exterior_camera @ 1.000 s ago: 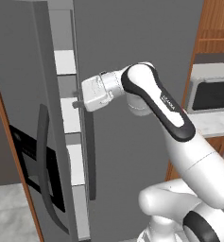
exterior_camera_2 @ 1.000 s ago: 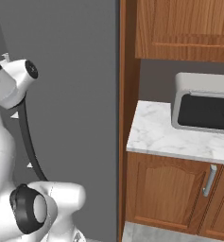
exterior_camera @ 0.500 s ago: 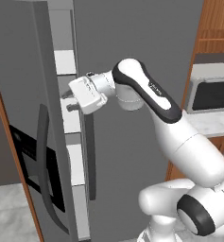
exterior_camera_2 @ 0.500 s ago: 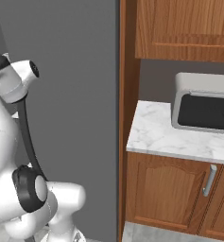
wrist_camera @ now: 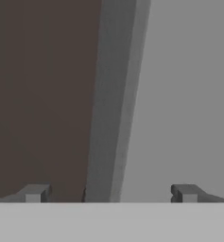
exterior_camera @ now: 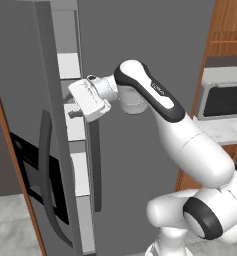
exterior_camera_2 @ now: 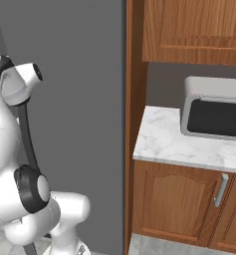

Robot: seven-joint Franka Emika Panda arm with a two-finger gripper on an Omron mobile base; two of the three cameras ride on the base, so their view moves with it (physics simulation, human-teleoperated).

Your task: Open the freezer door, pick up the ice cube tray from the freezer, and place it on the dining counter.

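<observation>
The freezer door (exterior_camera: 25,125), matte grey with a black dispenser panel (exterior_camera: 34,167) and a long dark curved handle (exterior_camera: 46,165), stands ajar at the left. White shelves of the freezer (exterior_camera: 69,66) show in the gap. My gripper (exterior_camera: 70,107) is open with nothing between its fingers, and it reaches into that gap at mid height, right by the door's inner edge. In the hand view the gripper (wrist_camera: 109,193) has both fingertips (wrist_camera: 35,193) wide apart, with a grey door edge (wrist_camera: 114,104) running upright between them. The ice cube tray is hidden. The dining counter is out of view.
The plain grey fridge door (exterior_camera: 140,40) (exterior_camera_2: 74,74) fills the middle, behind my arm. To the right a microwave (exterior_camera_2: 215,113) (exterior_camera: 222,95) sits on a small marble counter (exterior_camera_2: 164,144), with brown wooden cabinets (exterior_camera_2: 179,204) above and below it.
The hand has swung left from in front of the plain door into the gap beside the freezer door. The jaws have stayed open. The door has not visibly moved.
</observation>
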